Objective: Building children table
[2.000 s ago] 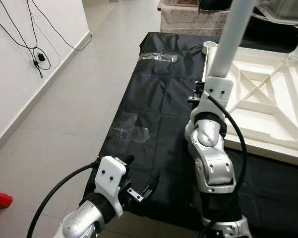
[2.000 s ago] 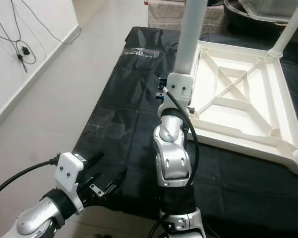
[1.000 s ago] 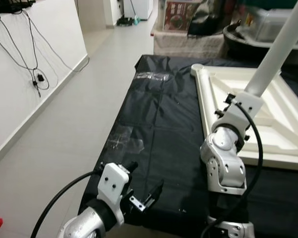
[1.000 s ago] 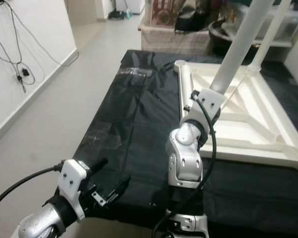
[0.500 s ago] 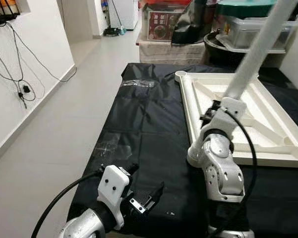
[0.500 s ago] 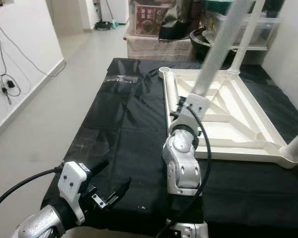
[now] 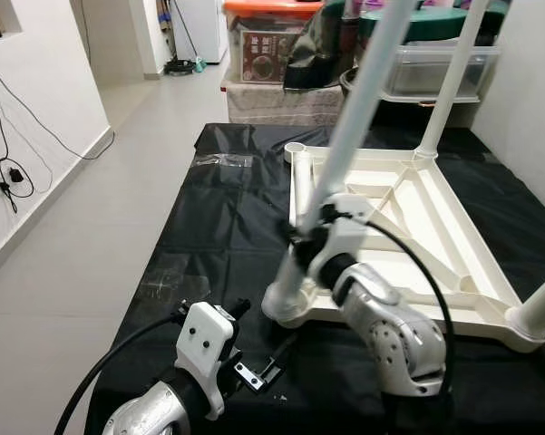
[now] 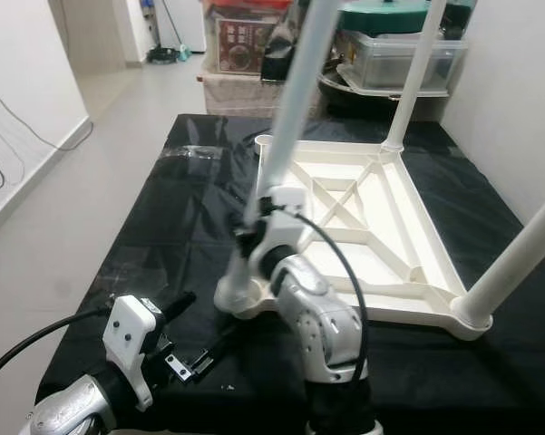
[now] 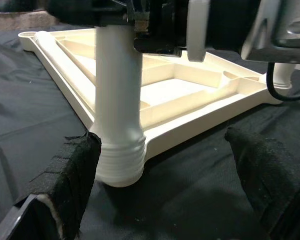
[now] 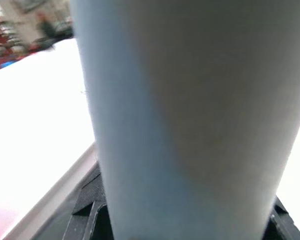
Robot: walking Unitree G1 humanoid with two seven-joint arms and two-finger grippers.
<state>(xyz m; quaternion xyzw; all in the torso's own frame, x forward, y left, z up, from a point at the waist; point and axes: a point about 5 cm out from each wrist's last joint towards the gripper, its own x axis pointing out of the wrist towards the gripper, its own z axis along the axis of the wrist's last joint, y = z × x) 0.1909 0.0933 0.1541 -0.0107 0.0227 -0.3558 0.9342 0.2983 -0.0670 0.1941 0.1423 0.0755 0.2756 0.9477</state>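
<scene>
Left gripper (image 7: 270,361): low at the near edge of the black cloth (image 7: 218,217). Its two black fingers (image 9: 65,175) are spread wide and hold nothing.
Floor (image 7: 63,245): pale tiles to the left of the cloth, next to a white wall with wires (image 7: 9,168).
Table leg (image 7: 345,136): a long white tube, tilted. Its fat bottom end (image 9: 121,160) sits in the socket at the near left corner of the table top.
Right gripper (image 7: 310,237): clamped around the table leg, low down on the tube.
Table top (image 8: 381,236): white, lying upside down on the cloth. Two more legs stand up from it, one (image 8: 415,72) at the far corner and one (image 8: 512,263) at the near right corner.
Boxes (image 7: 263,45): stacked behind the cloth.
</scene>
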